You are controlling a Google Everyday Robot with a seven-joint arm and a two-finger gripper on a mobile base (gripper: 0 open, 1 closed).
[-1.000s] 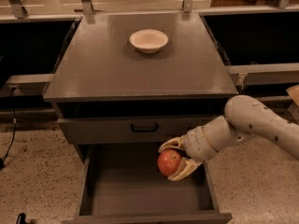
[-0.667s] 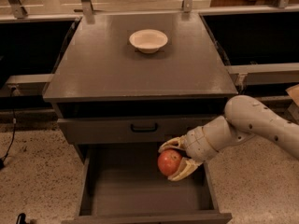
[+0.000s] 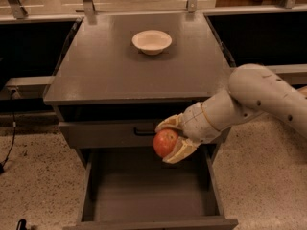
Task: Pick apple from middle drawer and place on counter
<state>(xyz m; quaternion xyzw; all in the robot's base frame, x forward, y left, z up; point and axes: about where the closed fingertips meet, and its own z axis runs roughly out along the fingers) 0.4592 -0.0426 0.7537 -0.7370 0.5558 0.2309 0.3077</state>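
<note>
Red-orange apple point(image 3: 164, 142) clamped in my gripper point(image 3: 168, 141) above the open middle drawer point(image 3: 148, 195); next, I judge, lift onto the counter point(image 3: 110, 71).

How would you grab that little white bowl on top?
Grip the white bowl by its rim, coming straight down from above: it sits upright and open, so the thin edge should suit a pinch. The hand is shut on the apple, over the open middle drawer.

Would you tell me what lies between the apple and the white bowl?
In the camera view, the gripper holds the apple above the open middle drawer; between it and the white bowl lie a closed drawer front and bare counter.
</note>
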